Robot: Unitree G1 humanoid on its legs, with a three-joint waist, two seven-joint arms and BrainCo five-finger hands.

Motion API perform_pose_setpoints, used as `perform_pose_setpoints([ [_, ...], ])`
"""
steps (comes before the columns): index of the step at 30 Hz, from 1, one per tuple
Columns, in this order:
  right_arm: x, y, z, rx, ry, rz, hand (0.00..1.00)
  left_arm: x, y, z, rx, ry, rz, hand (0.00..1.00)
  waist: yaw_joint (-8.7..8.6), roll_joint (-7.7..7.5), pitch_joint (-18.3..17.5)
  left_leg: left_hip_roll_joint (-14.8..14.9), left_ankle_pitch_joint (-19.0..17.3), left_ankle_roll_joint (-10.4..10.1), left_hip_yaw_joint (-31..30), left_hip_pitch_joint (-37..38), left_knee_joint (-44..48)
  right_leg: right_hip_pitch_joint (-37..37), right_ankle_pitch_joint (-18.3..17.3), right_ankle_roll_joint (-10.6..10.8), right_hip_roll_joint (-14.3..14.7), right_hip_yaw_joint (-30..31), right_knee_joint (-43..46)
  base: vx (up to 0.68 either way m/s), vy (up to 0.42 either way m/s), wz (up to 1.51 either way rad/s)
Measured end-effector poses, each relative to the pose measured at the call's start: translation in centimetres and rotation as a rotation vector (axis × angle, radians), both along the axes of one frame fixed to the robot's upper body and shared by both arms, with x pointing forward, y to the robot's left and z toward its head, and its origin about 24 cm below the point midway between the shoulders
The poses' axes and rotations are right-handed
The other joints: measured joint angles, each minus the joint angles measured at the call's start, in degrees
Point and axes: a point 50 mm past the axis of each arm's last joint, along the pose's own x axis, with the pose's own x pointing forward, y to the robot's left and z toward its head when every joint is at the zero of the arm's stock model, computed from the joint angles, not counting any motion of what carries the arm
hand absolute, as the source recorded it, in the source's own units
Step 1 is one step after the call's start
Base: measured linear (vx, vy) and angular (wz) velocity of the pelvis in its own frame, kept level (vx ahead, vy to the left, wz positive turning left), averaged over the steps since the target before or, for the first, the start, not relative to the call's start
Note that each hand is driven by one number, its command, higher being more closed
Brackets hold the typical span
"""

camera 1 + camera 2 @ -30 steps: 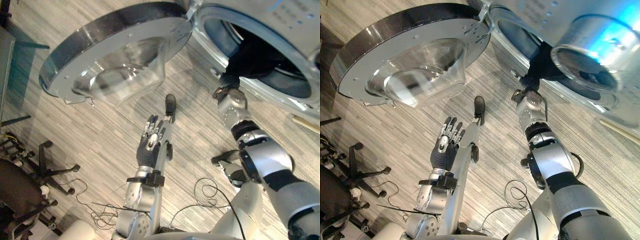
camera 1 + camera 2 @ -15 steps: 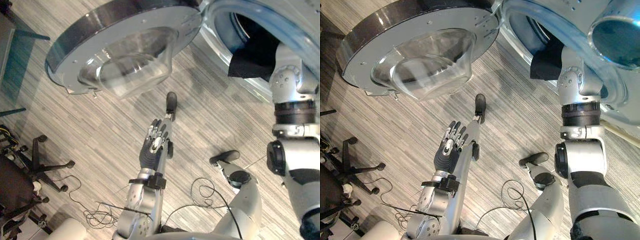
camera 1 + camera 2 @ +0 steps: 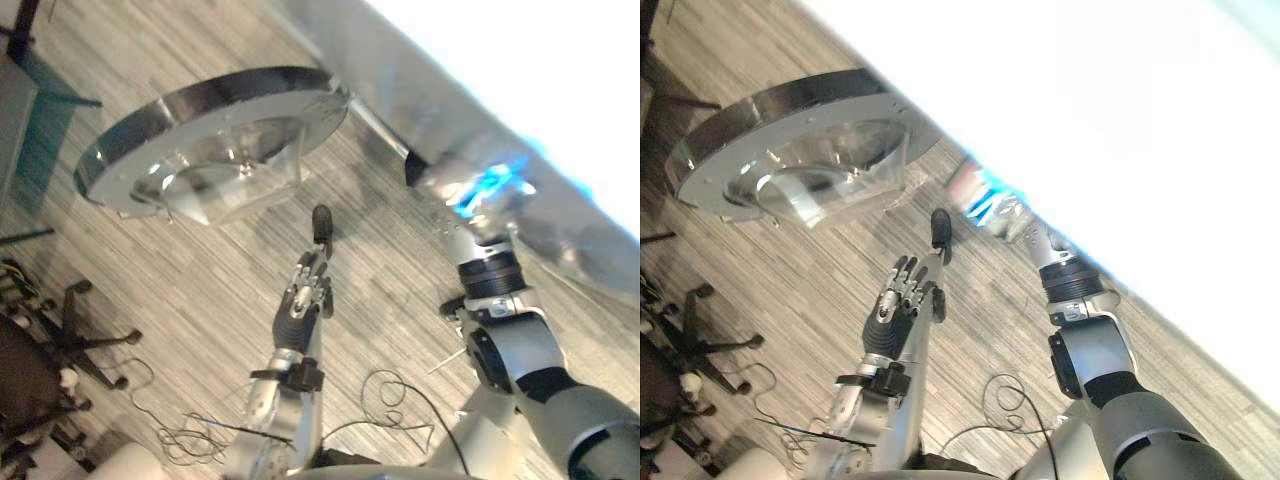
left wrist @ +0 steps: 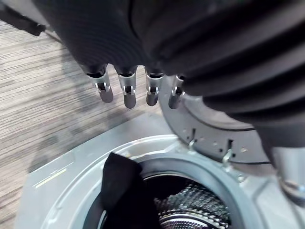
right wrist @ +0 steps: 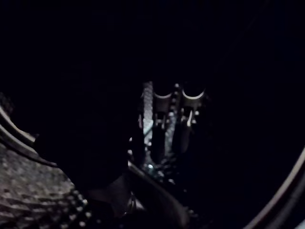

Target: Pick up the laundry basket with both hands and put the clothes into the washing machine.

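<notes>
Left eye view: the whole picture has shifted since half a second ago, so the camera has moved. The right forearm (image 3: 490, 272) now reaches deeper into the washing machine (image 3: 400, 95), above and well apart from the left hand (image 3: 303, 300), which hangs empty and flat-fingered below the open door (image 3: 210, 150). Left wrist view: beyond that hand's fingertips (image 4: 126, 93), well apart, the black garment (image 4: 121, 191) drapes over the opening's rim, its long axis crossing the rim with one end pointing into the drum (image 4: 190, 207). Right wrist view: the right hand (image 5: 163, 107) is inside the dark drum, and whether it grips anything cannot be told. Loading appears under way but unfinished.
</notes>
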Motion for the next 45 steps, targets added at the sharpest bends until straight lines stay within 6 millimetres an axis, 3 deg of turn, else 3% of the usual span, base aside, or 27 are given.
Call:
perform_pose_setpoints([
  [3,-1.2,-0.5,-5.3,-0.051,0.093,0.042,0.0,0.1,0.3,-0.1,0.006,0.004,0.012,0.0,-2.34,-1.85,-0.02,-0.25,-0.98,-0.96,0.58,1.35,0.0,2.21,0.61,0.96,0.34,-0.13,-3.03,0.03,-0.066,-0.05],
  [4,-1.9,-0.9,-8.3,-0.05,0.171,0.052,0.0,0.3,0.8,0.0,0.012,0.002,0.031,0.0,-3.03,-3.0,-0.07,-0.17,-2.06,-1.05,1.05,2.47,0.02,3.31,0.91,1.42,0.86,-0.19,-4.63,0.02,-0.024,-0.2],
  [5,-2.8,-1.0,-11.2,-0.053,0.247,0.078,0.0,0.4,1.1,0.0,0.017,0.0,0.045,0.0,-3.26,-3.29,-0.17,-0.02,-3.78,-1.22,1.4,3.39,0.06,4.34,1.18,1.85,1.7,-0.16,-5.88,0.02,-0.019,-0.23],
  [6,-3.4,-1.1,-12.3,-0.051,0.271,0.1,0.0,0.4,1.1,0.0,0.024,-0.004,0.045,0.0,-3.43,-3.34,-0.16,0.02,-4.12,-1.35,1.48,3.58,0.06,4.7,1.32,2.08,1.88,-0.18,-6.4,0.01,-0.017,-0.18],
  [8,-6.3,-1.7,-16.8,-0.021,0.372,0.171,0.0,0.6,1.4,0.1,0.055,-0.018,0.054,0.0,-4.58,-4.43,-0.13,0.58,-5.47,-1.75,1.95,3.42,0.13,4.89,2.05,2.48,3.0,-0.13,-8.42,0.0,-0.027,-0.19],
  [9,-7.0,-1.8,-17.9,-0.014,0.403,0.186,0.0,0.7,1.4,0.2,0.063,-0.023,0.053,0.0,-4.79,-4.67,-0.16,0.81,-5.56,-1.74,1.94,3.17,0.18,4.89,2.29,2.56,3.5,-0.14,-9.03,-0.01,-0.037,-0.25],
  [11,-10.6,-3.0,-22.6,0.009,0.547,0.235,0.0,0.9,1.8,0.3,0.093,-0.034,0.064,0.0,-6.16,-5.51,-0.31,1.93,-6.29,-2.19,1.84,1.98,0.94,4.88,2.79,2.74,5.28,-0.53,-11.09,-0.02,-0.058,-0.24],
  [16,-16.5,-4.1,-27.7,0.027,0.745,0.399,0.0,1.0,2.1,0.3,0.181,-0.053,0.046,0.0,-7.94,-7.46,-0.72,5.33,-7.78,-3.3,0.87,-0.09,3.36,4.71,3.25,2.13,9.14,-1.22,-12.99,-0.01,-0.086,-0.29],
  [20,-17.6,-4.1,-28.6,0.049,0.782,0.487,0.0,1.4,1.7,0.8,0.183,-0.081,0.028,0.0,-7.92,-8.53,-0.95,6.39,-7.89,-3.47,0.43,-1.65,3.8,3.81,3.4,1.91,10.43,-1.47,-13.8,0.0,-0.07,-0.14],
  [24,-16.4,-3.8,-28.6,0.033,0.774,0.499,0.0,1.6,1.8,1.0,0.185,-0.089,0.033,0.0,-7.65,-9.02,-0.72,6.8,-7.92,-3.52,-0.28,-4.09,4.16,2.64,3.86,1.42,11.32,-1.87,-14.92,-0.02,-0.031,-0.06],
  [27,-11.5,-3.0,-27.1,0.039,0.718,0.423,0.0,1.9,1.8,1.3,0.177,-0.101,0.042,0.0,-7.48,-9.16,-0.64,6.78,-7.92,-3.52,-0.48,-5.99,4.57,1.34,4.61,1.38,11.57,-2.11,-15.83,-0.04,-0.019,-0.07],
  [29,-7.9,-2.3,-24.7,0.043,0.648,0.349,0.0,2.1,1.8,1.6,0.173,-0.104,0.06,0.0,-7.19,-9.11,-0.61,6.73,-7.94,-3.52,-0.67,-7.5,5.35,0.04,4.79,1.29,11.5,-2.15,-15.75,-0.04,-0.013,-0.08],
  [30,-5.1,-1.3,-22.3,0.046,0.594,0.292,0.0,2.4,2.0,1.7,0.17,-0.101,0.089,0.0,-7.48,-8.9,-0.47,6.62,-8.18,-3.62,-1.05,-8.06,5.57,-0.46,4.82,1.23,11.32,-2.24,-15.45,-0.05,-0.013,-0.04],
  [32,-3.1,-0.6,-20.6,0.056,0.583,0.235,0.0,2.4,1.9,2.1,0.147,-0.105,0.108,0.0,-6.98,-8.7,-0.35,6.25,-8.53,-3.75,-1.21,-8.85,6.15,-1.57,4.62,1.18,10.6,-1.93,-14.37,-0.05,-0.004,0.07],
  [36,0.1,-2.0,-20.0,0.004,0.707,0.033,0.0,2.7,0.9,3.3,0.013,-0.106,0.161,0.0,-3.13,-5.49,0.11,2.85,-9.04,-3.72,-3.05,-13.22,8.42,-6.5,0.51,2.41,4.62,-1.6,-5.59,-0.05,0.005,0.45],
  [38,1.3,-1.5,-19.9,-0.066,0.782,-0.011,0.0,2.7,0.9,3.5,-0.019,-0.096,0.173,0.0,-0.96,-3.37,-0.96,1.29,-9.02,-3.72,-4.51,-15.86,10.11,-8.82,-1.6,3.07,1.84,-1.64,-0.89,-0.04,-0.042,0.49],
  [42,2.2,-0.4,-19.8,-0.196,0.845,-0.026,0.0,2.5,0.5,3.4,-0.037,-0.081,0.163,0.0,0.43,-1.57,-2.6,-1.17,-9.26,-3.33,-6.13,-19.22,13.36,-11.29,-4.38,4.83,-2.16,-1.16,5.2,0.0,-0.049,0.43],
  [45,2.5,-1.1,-19.9,-0.253,0.886,-0.08,0.0,2.3,-0.2,3.6,-0.052,-0.089,0.145,0.0,0.57,-0.58,-4.4,-3.09,-9.87,-2.76,-7.54,-22.35,16.91,-13.5,-6.72,5.24,-5.15,-0.07,10.35,0.03,-0.046,0.39],
])
